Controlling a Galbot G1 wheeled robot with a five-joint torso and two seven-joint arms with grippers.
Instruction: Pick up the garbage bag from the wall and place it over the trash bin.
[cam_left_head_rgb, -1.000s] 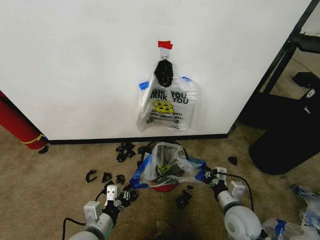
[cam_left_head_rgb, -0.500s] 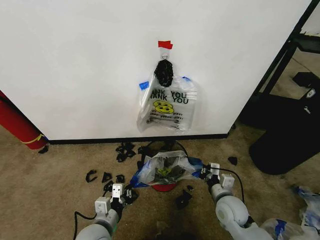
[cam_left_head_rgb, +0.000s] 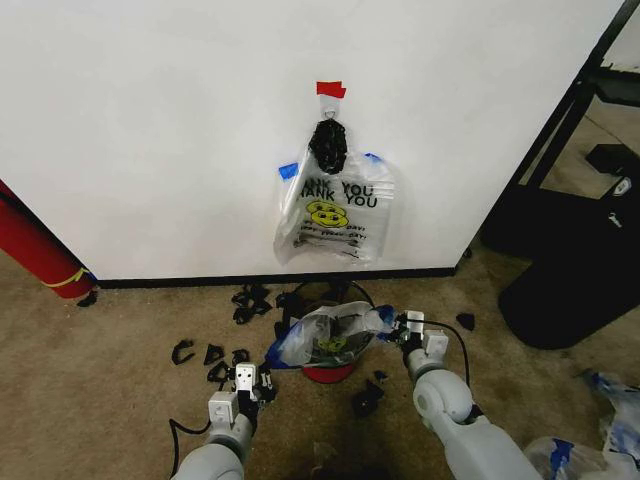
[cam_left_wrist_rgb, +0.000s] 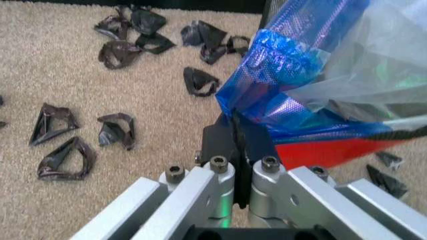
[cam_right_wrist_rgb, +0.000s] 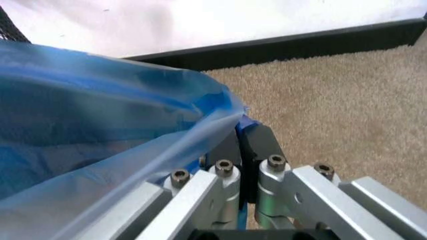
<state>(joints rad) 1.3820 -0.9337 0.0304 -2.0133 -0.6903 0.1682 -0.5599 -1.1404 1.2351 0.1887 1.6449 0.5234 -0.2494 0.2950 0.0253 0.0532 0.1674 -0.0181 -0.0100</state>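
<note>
Bag: we found the bag (cam_left_head_rgb: 330, 338) low in the centre of the head frame, stretched open over the bin (cam_left_head_rgb: 322, 372), its blue handles pulled out to either side.
Bin: black mesh showed behind the plastic, red base beneath; it stood on the carpet (cam_left_head_rgb: 100, 340) just below the wall (cam_left_head_rgb: 150, 130).
Left gripper (cam_left_head_rgb: 262, 384): lower centre-left; in its wrist frame we saw the fingers (cam_left_wrist_rgb: 230, 142) pressed together on a blue handle of the bag.
Right gripper (cam_left_head_rgb: 398, 330): right of the bin; we saw its fingers (cam_right_wrist_rgb: 257, 142) closed on the bag's blue edge.
Bundle (cam_left_head_rgb: 335, 205): more bags hung taped to the wall, upper centre, well above the bin.
Scraps (cam_left_head_rgb: 215, 355): dark shreds littered the carpet left of the bin.
Risk: we judged the thin film could tear if the arms spread further, or slip off the rim if one side were released before the mouth seated; an uneven pull could tip the light bin.
</note>
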